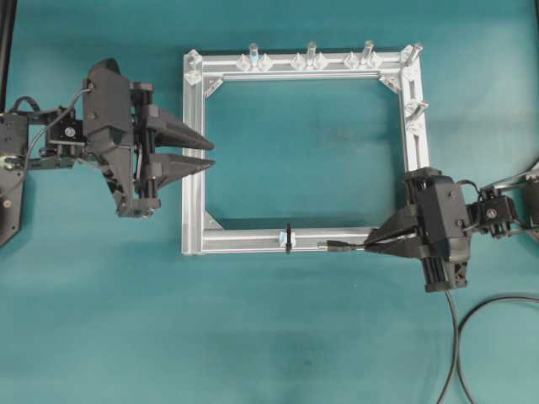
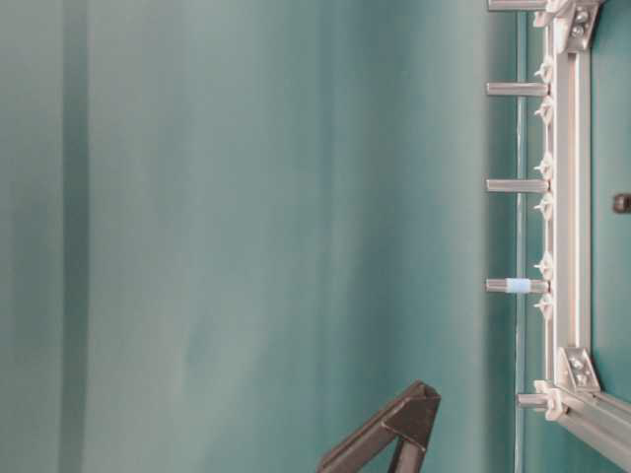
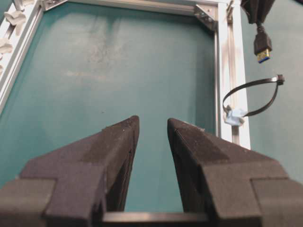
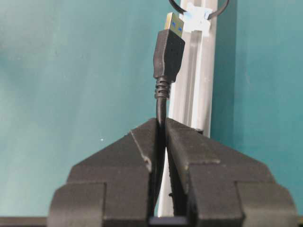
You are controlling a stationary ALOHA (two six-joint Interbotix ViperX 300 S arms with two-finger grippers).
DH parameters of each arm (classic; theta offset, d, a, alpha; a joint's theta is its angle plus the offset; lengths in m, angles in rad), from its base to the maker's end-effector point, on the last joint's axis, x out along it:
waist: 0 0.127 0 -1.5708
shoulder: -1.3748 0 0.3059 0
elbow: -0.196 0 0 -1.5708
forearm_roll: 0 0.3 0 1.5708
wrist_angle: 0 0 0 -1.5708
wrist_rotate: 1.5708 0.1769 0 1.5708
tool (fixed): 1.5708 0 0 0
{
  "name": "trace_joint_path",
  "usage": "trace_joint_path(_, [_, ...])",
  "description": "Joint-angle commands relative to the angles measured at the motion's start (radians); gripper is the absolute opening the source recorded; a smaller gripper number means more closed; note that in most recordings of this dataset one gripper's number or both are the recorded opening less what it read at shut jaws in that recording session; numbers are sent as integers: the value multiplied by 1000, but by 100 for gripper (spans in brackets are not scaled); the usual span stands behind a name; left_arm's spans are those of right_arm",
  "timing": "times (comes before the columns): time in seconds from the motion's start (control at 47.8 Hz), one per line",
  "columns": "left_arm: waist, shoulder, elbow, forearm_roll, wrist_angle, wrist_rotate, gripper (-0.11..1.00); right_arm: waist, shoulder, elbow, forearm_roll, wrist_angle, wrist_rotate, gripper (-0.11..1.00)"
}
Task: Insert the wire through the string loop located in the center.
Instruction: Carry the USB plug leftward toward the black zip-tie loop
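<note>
The wire point(image 1: 335, 245) is a black cable ending in a black plug with a metal tip. My right gripper point(image 1: 370, 244) is shut on the cable just behind the plug, which points left along the frame's near bar. The string loop point(image 1: 288, 238) stands upright on that bar, a short gap left of the plug tip. In the right wrist view the plug point(image 4: 168, 54) sticks out ahead of the gripper point(image 4: 161, 122), its tip just short of the loop point(image 4: 174, 6). My left gripper point(image 1: 210, 153) hovers open and empty over the frame's left bar. From its wrist view point(image 3: 152, 124) the loop point(image 3: 251, 97) and the plug point(image 3: 263, 47) sit ahead to the right.
The square aluminium frame point(image 1: 194, 168) lies flat on the teal table, with upright posts point(image 1: 311, 52) along its far bar and corner brackets. The cable's slack point(image 1: 455, 337) trails from the right gripper off the near edge. The posts point(image 2: 518, 185) also show in the table-level view.
</note>
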Motion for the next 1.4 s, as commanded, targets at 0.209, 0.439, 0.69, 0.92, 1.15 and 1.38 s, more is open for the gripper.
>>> trace_joint_path(0.209, [-31,-12,-9,2,34,-8,34,-3,-17,-8,3,32,-2,6])
trace_joint_path(0.439, [-38,-12,-12,2,41,-9,35,-3,-17,-8,3,32,-2,6])
trace_joint_path(0.69, [-40,-12,-15,0,41,-9,35,-3,-17,-6,3,32,-2,6])
trace_joint_path(0.92, [-40,-12,-14,0,41,-9,34,-9,-17,-6,3,32,-2,6])
trace_joint_path(1.15, [-40,-12,-12,0,43,-8,34,-18,-17,-5,3,32,-2,6])
trace_joint_path(1.38, [-40,-12,-11,2,43,-8,34,-18,-17,-6,3,32,-2,6])
